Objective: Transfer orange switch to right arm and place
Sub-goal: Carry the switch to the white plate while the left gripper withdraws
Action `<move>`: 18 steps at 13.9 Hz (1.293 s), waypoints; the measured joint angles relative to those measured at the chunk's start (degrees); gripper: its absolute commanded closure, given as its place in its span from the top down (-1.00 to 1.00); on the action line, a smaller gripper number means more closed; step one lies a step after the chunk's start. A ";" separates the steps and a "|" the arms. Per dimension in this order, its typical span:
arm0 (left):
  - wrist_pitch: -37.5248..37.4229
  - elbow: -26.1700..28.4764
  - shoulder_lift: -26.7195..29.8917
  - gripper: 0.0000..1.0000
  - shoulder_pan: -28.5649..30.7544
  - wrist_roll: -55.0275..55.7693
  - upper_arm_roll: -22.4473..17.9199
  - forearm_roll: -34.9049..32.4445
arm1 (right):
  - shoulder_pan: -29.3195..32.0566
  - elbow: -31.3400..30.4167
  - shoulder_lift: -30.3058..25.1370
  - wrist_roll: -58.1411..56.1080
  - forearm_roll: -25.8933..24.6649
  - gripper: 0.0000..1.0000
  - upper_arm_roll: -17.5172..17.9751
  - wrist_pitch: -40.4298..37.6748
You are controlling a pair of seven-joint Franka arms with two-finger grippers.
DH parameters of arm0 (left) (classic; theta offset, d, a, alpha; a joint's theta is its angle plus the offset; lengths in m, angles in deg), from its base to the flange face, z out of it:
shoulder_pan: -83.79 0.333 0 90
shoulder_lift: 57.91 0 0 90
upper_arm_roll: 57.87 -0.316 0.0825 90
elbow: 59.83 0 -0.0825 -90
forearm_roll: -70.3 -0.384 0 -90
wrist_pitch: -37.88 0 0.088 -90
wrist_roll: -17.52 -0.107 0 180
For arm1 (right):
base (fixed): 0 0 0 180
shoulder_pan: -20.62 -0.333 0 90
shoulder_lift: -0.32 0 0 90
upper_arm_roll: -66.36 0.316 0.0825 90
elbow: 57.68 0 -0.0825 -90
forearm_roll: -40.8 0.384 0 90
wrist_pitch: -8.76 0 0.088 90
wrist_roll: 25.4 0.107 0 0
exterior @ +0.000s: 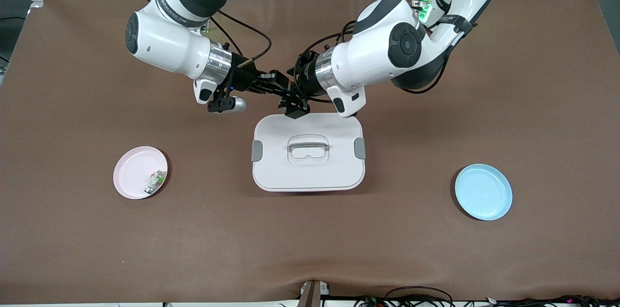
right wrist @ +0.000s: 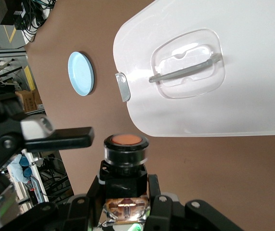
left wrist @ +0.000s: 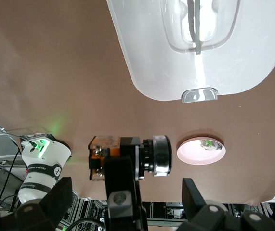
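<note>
The orange switch (right wrist: 125, 154), a black block with a round orange button on its end, is clamped in my right gripper (right wrist: 125, 186), which is shut on its body. Both grippers meet in the air over the edge of the white box that faces the robots. My left gripper (left wrist: 125, 188) is open, its two fingers (left wrist: 55, 197) spread wide to either side of the switch (left wrist: 127, 155) and clear of it. In the front view my right gripper (exterior: 271, 85) and left gripper (exterior: 291, 99) overlap, and the switch is lost among the black fingers.
A white lidded box (exterior: 290, 171) with a handle sits mid-table. A pink plate (exterior: 131, 171) holding a small green-and-white part (exterior: 156, 180) lies toward the right arm's end. A blue plate (exterior: 483, 191) lies toward the left arm's end.
</note>
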State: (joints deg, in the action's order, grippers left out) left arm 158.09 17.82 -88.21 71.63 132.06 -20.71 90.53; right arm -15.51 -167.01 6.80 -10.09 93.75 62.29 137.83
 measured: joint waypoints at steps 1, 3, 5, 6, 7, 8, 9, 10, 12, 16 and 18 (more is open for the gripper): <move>0.00 -0.08 0.37 1.00 0.20 0.00 -0.06 0.00 | 0.31 0.06 0.00 -0.05 -0.12 -1.00 -0.11 -0.46; -0.55 -0.27 1.12 1.00 1.04 -0.03 -0.19 -1.31 | 1.97 0.58 -0.03 -2.15 -0.91 -1.00 -0.31 -4.04; -1.83 -0.41 1.91 1.00 2.73 -1.82 -0.16 -3.54 | 5.40 1.22 -0.22 -8.00 -4.35 -1.00 -0.45 -9.74; -2.33 -0.55 2.44 1.00 3.74 -4.11 -0.19 -3.95 | 7.68 1.71 -0.34 -11.32 -7.57 -1.00 -0.53 -12.93; -2.96 -0.70 3.19 1.00 4.95 -6.97 -0.22 -4.14 | 10.06 2.51 -0.41 -14.54 -11.65 -1.00 -0.64 -16.50; -4.01 -0.82 4.20 1.00 6.42 -10.25 -0.26 -4.50 | 12.20 3.72 -0.48 -17.52 -16.27 -1.00 -0.78 -20.21; -5.53 -0.88 5.37 1.00 8.15 -13.72 -0.27 -5.35 | 13.83 5.12 -0.57 -20.02 -21.39 -1.00 -0.86 -23.40; -7.51 -0.91 6.41 1.00 9.94 -17.12 -0.26 -6.21 | 14.82 6.41 -0.70 -22.10 -26.56 -1.00 -0.89 -25.78; -11.65 -0.91 7.81 1.00 12.61 -24.18 -0.35 -9.09 | 15.52 8.03 -1.01 -26.44 -35.79 -1.00 -0.87 -28.48; -20.27 -0.92 9.70 1.00 16.31 -37.89 -0.46 -20.00 | 17.74 8.29 -1.24 -39.74 -47.30 -1.00 -0.89 -28.74; -21.66 -0.91 10.26 1.00 19.76 -44.94 -0.58 -23.15 | 20.38 8.29 -1.24 -47.78 -50.84 -1.00 -0.91 -28.51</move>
State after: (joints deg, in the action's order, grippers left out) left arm 136.43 16.92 -77.95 91.39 87.12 -21.29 67.39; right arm 4.86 -158.72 5.57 -57.87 42.92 61.38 109.32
